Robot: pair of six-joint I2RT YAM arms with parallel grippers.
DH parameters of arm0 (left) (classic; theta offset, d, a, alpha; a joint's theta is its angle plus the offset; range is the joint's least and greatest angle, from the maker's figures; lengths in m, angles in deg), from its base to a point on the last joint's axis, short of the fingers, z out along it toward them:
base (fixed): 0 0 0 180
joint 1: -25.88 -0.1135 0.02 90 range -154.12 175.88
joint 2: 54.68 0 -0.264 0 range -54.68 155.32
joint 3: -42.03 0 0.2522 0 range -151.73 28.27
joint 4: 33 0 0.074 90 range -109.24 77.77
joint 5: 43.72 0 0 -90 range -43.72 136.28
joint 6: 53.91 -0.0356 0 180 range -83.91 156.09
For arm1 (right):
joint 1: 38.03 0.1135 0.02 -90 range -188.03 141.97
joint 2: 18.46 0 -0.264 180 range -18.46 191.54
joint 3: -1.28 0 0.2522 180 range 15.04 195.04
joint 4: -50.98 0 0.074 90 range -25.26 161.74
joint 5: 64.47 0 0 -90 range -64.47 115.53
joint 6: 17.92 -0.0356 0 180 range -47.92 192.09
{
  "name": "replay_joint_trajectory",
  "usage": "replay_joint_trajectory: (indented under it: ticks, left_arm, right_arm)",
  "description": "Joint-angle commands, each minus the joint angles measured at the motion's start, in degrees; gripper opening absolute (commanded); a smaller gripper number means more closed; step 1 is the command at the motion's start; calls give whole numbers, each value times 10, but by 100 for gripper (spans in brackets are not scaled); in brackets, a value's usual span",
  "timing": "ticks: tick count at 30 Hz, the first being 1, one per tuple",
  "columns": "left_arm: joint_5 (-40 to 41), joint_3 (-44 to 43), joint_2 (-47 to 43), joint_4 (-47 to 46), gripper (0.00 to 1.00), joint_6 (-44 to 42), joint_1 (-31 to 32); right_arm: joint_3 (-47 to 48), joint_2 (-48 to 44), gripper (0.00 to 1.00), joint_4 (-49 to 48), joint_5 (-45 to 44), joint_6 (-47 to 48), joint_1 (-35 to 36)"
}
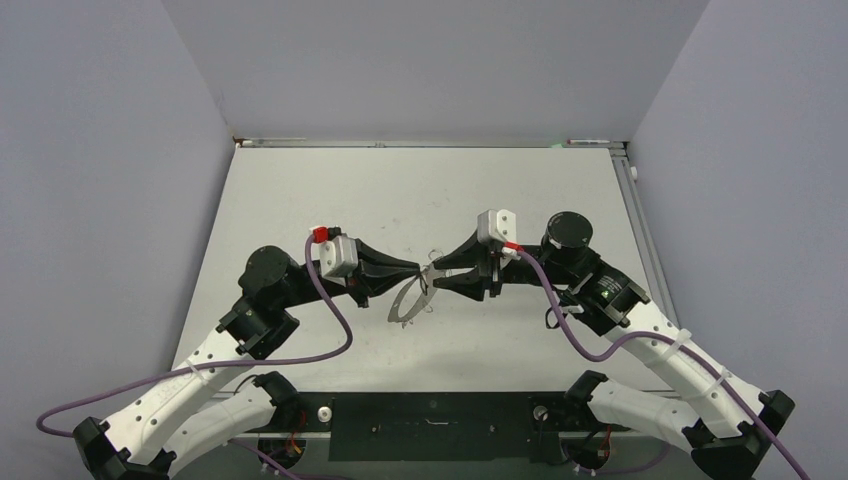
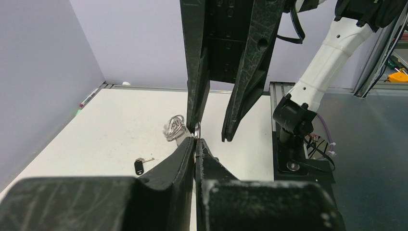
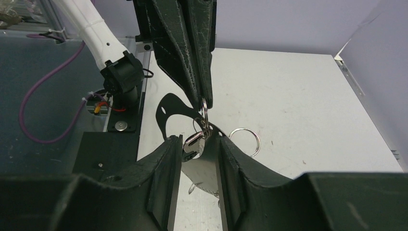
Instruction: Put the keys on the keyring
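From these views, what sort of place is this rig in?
Probably a lab robot test cell: a bare white table boxed in by plain grey panel walls, an aluminium rail along its far edge, and purple cabling on the arms.

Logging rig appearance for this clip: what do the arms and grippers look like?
The left arm and right arm have white shells and black joints. The left gripper and right gripper each have black tapered fingers. Purple cables trail from both; a red plug marks the left wrist.

White arms [image 1: 190, 385], black joints [image 1: 270, 272]; purple cables [image 1: 347, 330]; black left tool [image 1: 418, 266], right tool [image 1: 435, 274].
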Motion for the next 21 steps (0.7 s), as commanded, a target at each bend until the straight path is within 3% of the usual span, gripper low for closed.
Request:
replay_joint_trajectory:
  ticks: [1,16,21]
  left_arm:
    - [-7,-2,-3,-48,0,12,-3]
    - [-12,-2,5,-57,0,22,-7]
    - [-11,-2,5,-57,0,22,-7]
  right_arm:
    - [-16,4,31,-68,43,-26,-3]
    - [-37,27,30,-167,41,-71,5]
    - [-35,34,21,-178,38,-71,7]
